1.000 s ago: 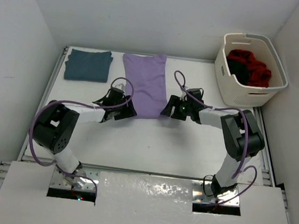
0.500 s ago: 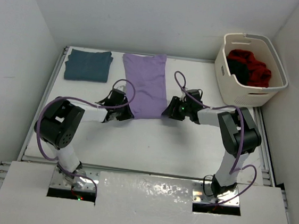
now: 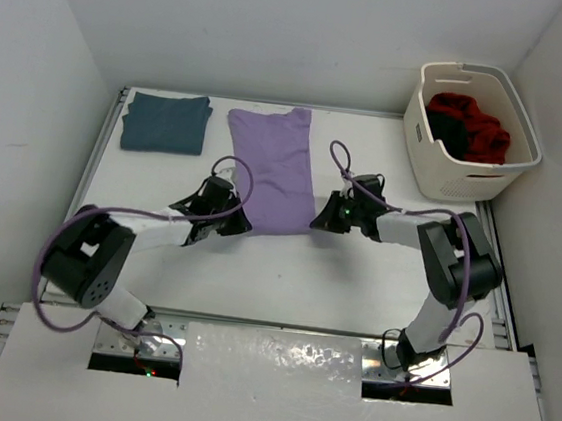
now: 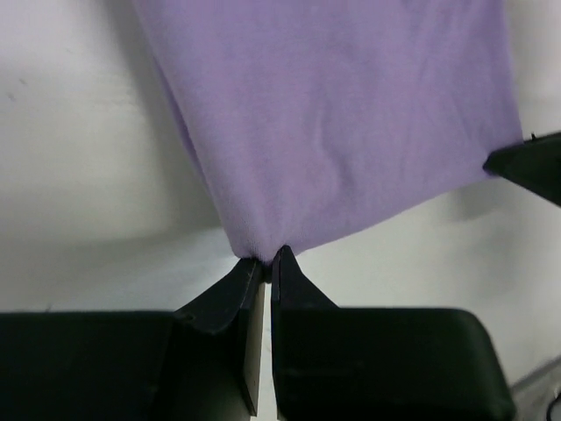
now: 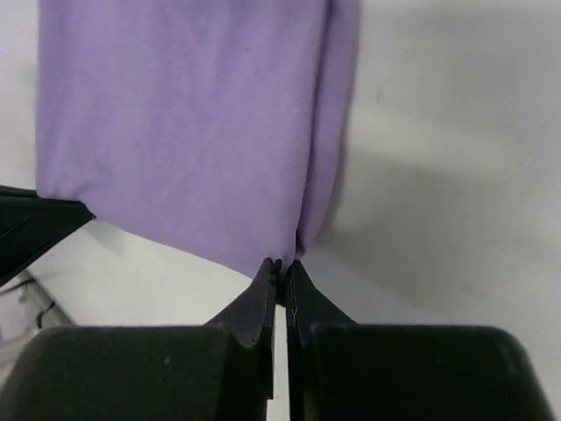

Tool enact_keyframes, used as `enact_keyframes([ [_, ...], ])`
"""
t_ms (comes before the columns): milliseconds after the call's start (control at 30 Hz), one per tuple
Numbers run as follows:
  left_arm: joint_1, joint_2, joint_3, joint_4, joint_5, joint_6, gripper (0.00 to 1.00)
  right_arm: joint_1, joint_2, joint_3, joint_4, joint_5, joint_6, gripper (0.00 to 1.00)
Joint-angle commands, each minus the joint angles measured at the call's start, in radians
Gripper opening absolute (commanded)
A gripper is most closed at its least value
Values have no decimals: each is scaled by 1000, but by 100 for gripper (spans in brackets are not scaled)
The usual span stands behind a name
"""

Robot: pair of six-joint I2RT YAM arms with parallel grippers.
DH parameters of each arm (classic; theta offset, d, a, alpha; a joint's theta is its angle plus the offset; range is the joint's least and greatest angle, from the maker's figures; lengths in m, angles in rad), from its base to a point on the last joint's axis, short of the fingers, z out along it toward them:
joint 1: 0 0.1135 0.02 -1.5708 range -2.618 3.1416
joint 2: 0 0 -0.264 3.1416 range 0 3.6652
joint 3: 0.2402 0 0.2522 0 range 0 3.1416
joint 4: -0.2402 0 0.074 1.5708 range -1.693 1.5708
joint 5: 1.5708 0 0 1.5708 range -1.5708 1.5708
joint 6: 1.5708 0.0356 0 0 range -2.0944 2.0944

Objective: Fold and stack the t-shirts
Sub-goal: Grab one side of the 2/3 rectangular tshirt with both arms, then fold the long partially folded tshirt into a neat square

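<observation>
A lavender t-shirt (image 3: pixel 273 168) lies folded lengthwise on the table's far middle. My left gripper (image 3: pixel 237 223) is shut on its near left corner; the wrist view shows the cloth (image 4: pixel 333 123) pinched between the tips (image 4: pixel 266 258). At the near right corner my right gripper (image 3: pixel 320 221) is shut on the same shirt (image 5: pixel 184 132), jaws (image 5: pixel 284 265) closed on the fabric's edge. A teal-blue t-shirt (image 3: pixel 166 121) lies folded at the far left. Red (image 3: pixel 471 125) and black cloth sit in the basket.
The cream laundry basket (image 3: pixel 446 173) stands at the far right corner. White walls close the table (image 3: pixel 284 281) on three sides. Purple cables loop over both arms.
Both grippers closed onto the lavender shirt's near corners. The shirt's near edge has been pulled slightly towards me and the left arm has shifted.
</observation>
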Motion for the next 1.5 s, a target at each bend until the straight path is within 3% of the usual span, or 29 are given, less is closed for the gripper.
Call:
enact_keyframes([
  [0, -38, -125, -22, -68, 10, 39, 0, -3, -134, -32, -50, -58, -59, 0],
  [167, -57, -281, -36, -215, 101, 51, 0, 6, -319, -146, -109, -121, -66, 0],
  [300, -68, -402, -26, -275, 152, 53, 0, 23, -487, -125, -289, -41, -146, 0],
  [500, -70, -519, 30, -283, 126, 50, 0, 25, -559, -57, -302, -16, -108, 0],
  [800, -41, -418, 153, -166, -68, 77, 0, 22, -405, 205, -248, 19, -105, 0],
  [1200, 145, -116, 354, -116, -19, 125, 0, -11, -49, 602, -323, 70, -135, 0],
  [1467, 217, 104, 539, -112, 52, 146, 0, -41, 137, 777, -332, 114, -135, 0],
])
